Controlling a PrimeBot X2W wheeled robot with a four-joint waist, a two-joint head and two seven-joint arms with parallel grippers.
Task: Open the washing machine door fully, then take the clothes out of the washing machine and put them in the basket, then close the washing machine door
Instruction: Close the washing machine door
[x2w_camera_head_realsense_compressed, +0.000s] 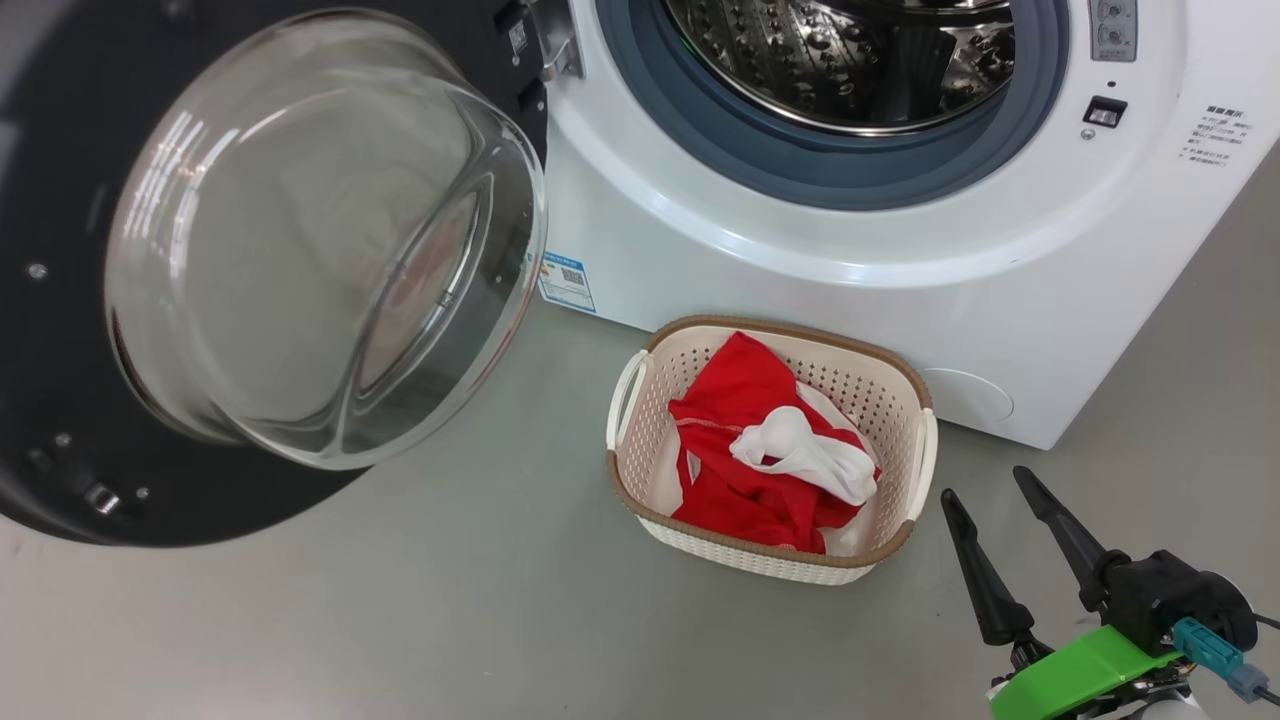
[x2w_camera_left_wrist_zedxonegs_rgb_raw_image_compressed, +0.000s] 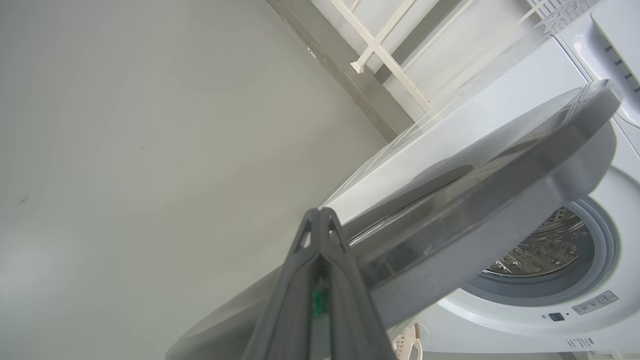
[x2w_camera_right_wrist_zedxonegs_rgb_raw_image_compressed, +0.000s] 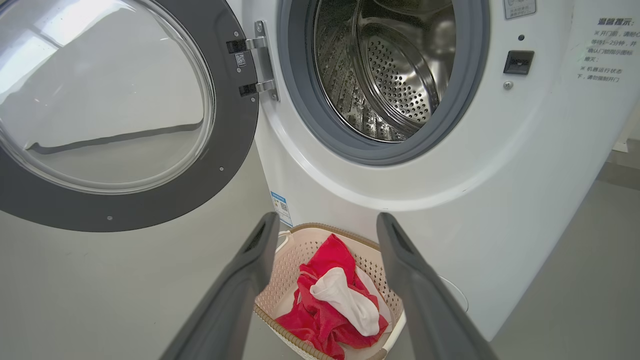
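Observation:
The washing machine door (x2w_camera_head_realsense_compressed: 300, 250) stands swung wide to the left, its glass bowl facing out. The washing machine (x2w_camera_head_realsense_compressed: 750, 260) shows its steel drum (x2w_camera_right_wrist_zedxonegs_rgb_raw_image_compressed: 390, 75), and no cloth is visible in the part I see. The red and white clothes (x2w_camera_head_realsense_compressed: 740, 420) lie in the basket (x2w_camera_head_realsense_compressed: 760, 565) on the floor before the machine. My right gripper (x2w_camera_head_realsense_compressed: 985, 485) hovers open to the right of the basket, nothing between its fingers. From the right wrist, that gripper (x2w_camera_right_wrist_zedxonegs_rgb_raw_image_compressed: 327, 220) frames the basket (x2w_camera_right_wrist_zedxonegs_rgb_raw_image_compressed: 285, 270). My left gripper (x2w_camera_left_wrist_zedxonegs_rgb_raw_image_compressed: 320, 215) is shut, empty, close behind the door's outer rim (x2w_camera_left_wrist_zedxonegs_rgb_raw_image_compressed: 500, 200); I cannot tell whether it touches.
Grey floor (x2w_camera_head_realsense_compressed: 400, 620) stretches left of and in front of the basket. A white rack frame (x2w_camera_left_wrist_zedxonegs_rgb_raw_image_compressed: 380, 45) stands by the wall beyond the machine. The door hinge (x2w_camera_right_wrist_zedxonegs_rgb_raw_image_compressed: 260, 65) sits at the opening's left edge.

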